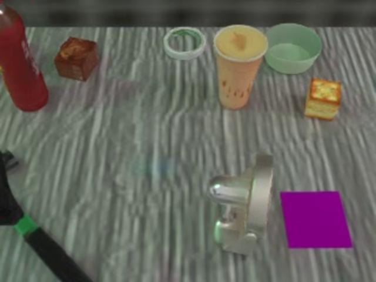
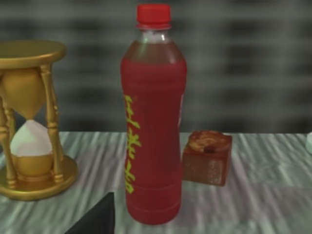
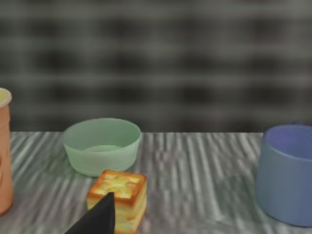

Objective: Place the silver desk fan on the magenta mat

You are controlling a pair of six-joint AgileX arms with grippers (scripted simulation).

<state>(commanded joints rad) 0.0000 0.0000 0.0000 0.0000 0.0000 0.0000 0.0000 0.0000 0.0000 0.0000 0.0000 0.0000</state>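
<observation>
The silver desk fan (image 1: 244, 202) stands on the table right of centre, near the front, with its round disc head seen edge-on and its motor bulge towards the left. Just to its right, a small gap away, the magenta mat (image 1: 315, 218) lies flat and bare. My left gripper (image 1: 7, 176) is not in the top view; its dark tip (image 2: 97, 219) shows in the left wrist view. The top view does not show my right arm; only a dark tip of the right gripper (image 3: 97, 219) shows in the right wrist view. Neither wrist view shows the fan or the mat.
Along the back stand a red bottle (image 1: 20, 64), a brown cube (image 1: 76, 57), a tape ring (image 1: 184, 43), an orange cup (image 1: 239, 64), a green bowl (image 1: 293, 47) and a yellow cake cube (image 1: 323, 98). A gold hourglass (image 2: 31, 122) and a blue cup (image 3: 287, 173) appear only in wrist views.
</observation>
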